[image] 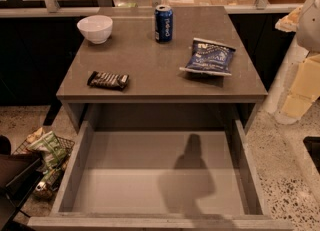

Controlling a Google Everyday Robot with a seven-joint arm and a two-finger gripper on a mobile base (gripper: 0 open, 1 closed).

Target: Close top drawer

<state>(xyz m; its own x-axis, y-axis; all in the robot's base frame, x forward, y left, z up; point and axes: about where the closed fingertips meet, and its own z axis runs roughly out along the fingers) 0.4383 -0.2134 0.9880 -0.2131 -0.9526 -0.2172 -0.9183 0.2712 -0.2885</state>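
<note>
The top drawer (155, 175) is pulled far out towards me below the grey counter (160, 82). Its inside is plain grey and holds nothing. Its front edge (160, 222) runs along the bottom of the view, and the front face and handle are hidden. My gripper is partly in view. Only a dark arm-like shadow (189, 175) falls on the drawer floor right of centre. A white and beige shape (306, 70) at the right edge is part of my gripper.
On the counter stand a white bowl (95, 28), a blue can (163, 23), a blue chip bag (208, 57) and a dark snack bar (108, 80). A wire basket of snacks (47, 155) sits on the floor at the left.
</note>
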